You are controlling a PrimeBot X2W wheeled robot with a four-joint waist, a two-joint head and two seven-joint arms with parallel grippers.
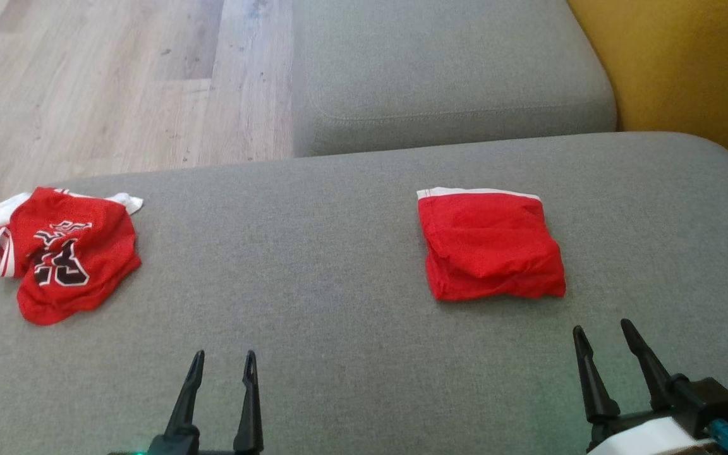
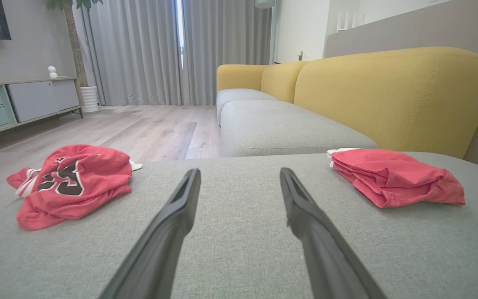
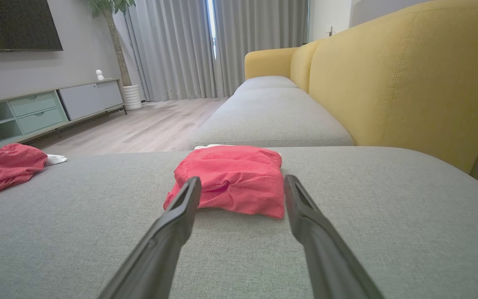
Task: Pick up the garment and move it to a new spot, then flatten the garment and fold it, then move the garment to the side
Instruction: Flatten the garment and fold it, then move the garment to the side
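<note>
At the far left of the grey seat (image 1: 339, 265), a crumpled red jersey (image 1: 64, 256) with white trim and dark lettering lay bunched at the cushion's edge, beside the wood floor (image 1: 117, 82). The left end effector (image 1: 225, 355) was at the near side of the seat, its two dark fingers spread apart and holding nothing. The jersey lay ahead of it and well off to its left, not touching. In the left wrist view, bare grey fabric showed between the fingers. Farther right, a red garment (image 1: 490, 246) lay folded into a rough square with a white band along its far edge. It rested flat on the seat, well apart from the jersey. The right end effector (image 1: 601, 326) was likewise spread open and empty, just short of the garment's near right corner. In the right wrist view the garment lay straight ahead, its near edge showing between the fingertips. A yellow backrest (image 1: 686, 69) rose at the far right.
</note>
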